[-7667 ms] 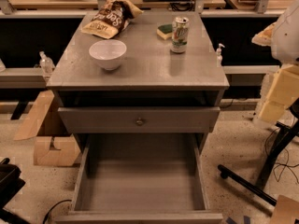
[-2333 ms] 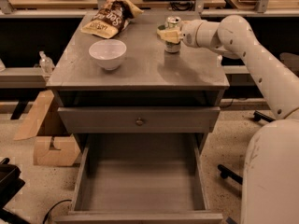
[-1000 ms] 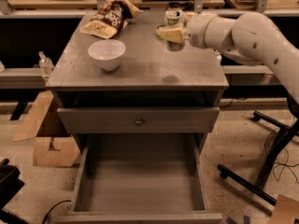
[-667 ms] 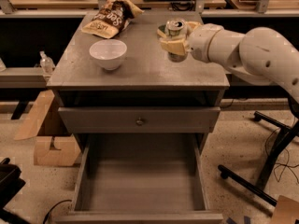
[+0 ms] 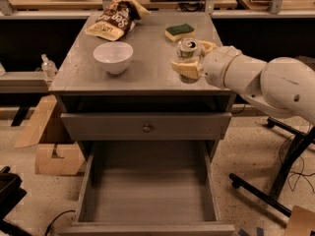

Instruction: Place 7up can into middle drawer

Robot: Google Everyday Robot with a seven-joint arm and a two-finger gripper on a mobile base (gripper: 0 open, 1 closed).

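Note:
The 7up can, green with a silver top, is held upright in my gripper, whose tan fingers are shut around it. The can hangs above the right front part of the grey cabinet top. My white arm reaches in from the right. The middle drawer is pulled wide open below, a deep grey tray with a bare flat bottom. The can is above and behind it.
A white bowl, a chip bag and a green-and-yellow sponge lie on the cabinet top. A shut drawer front with a round knob is above the open drawer. Cardboard boxes stand at left, a black stand leg at right.
My gripper has lifted the can off the right middle of the cabinet top and carried it forward, toward the front edge, with the arm following.

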